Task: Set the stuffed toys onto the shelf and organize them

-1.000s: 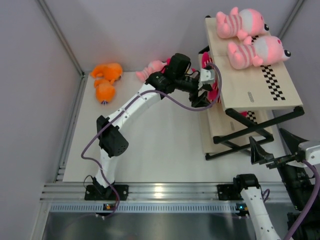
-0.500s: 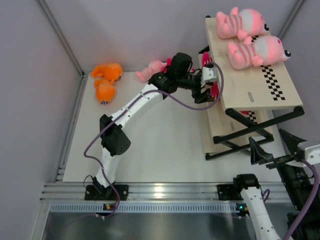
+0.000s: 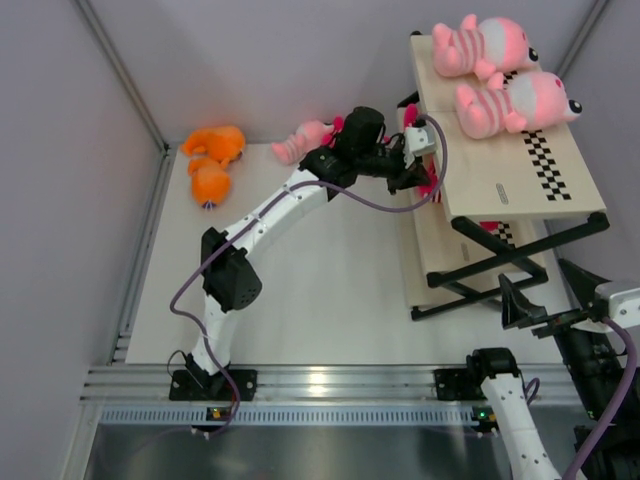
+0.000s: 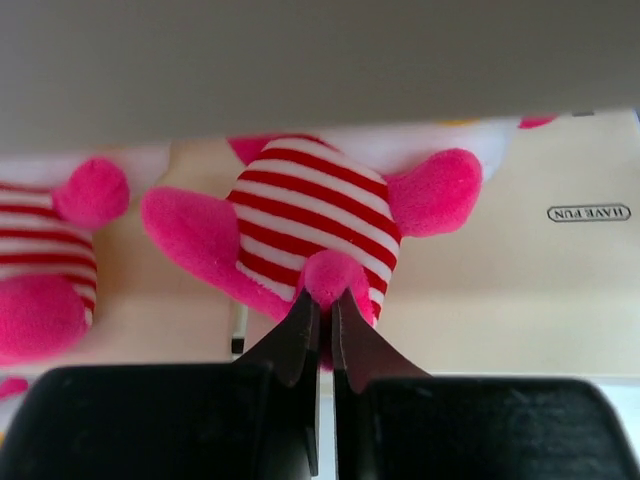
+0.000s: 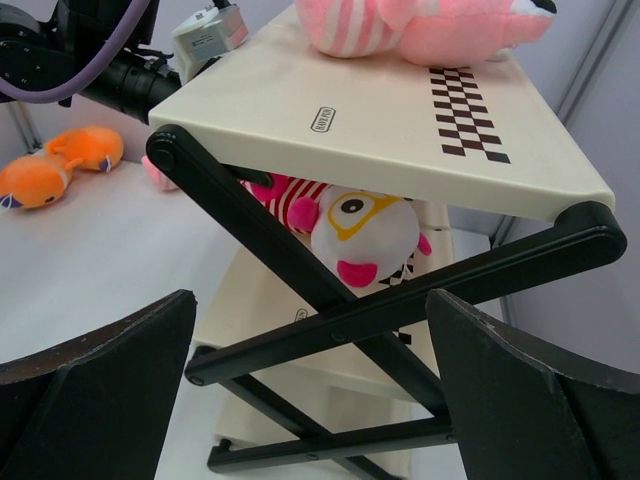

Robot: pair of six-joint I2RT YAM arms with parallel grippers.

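Note:
My left gripper reaches under the top board of the shelf. In the left wrist view its jaws are shut, tips touching the tail of a hot-pink striped toy on the middle board, with another hot-pink toy to its left. A white-faced toy with yellow glasses shows under the top board. Two pale-pink toys lie on the top board. My right gripper hangs open before the shelf frame, holding nothing.
Two orange toys lie at the table's far left corner. A pale-pink toy lies by the back wall behind my left arm. The shelf's black crossed frame stands close to the right gripper.
My left gripper has shut and moved slightly farther in under the top board. The right arm has not moved.

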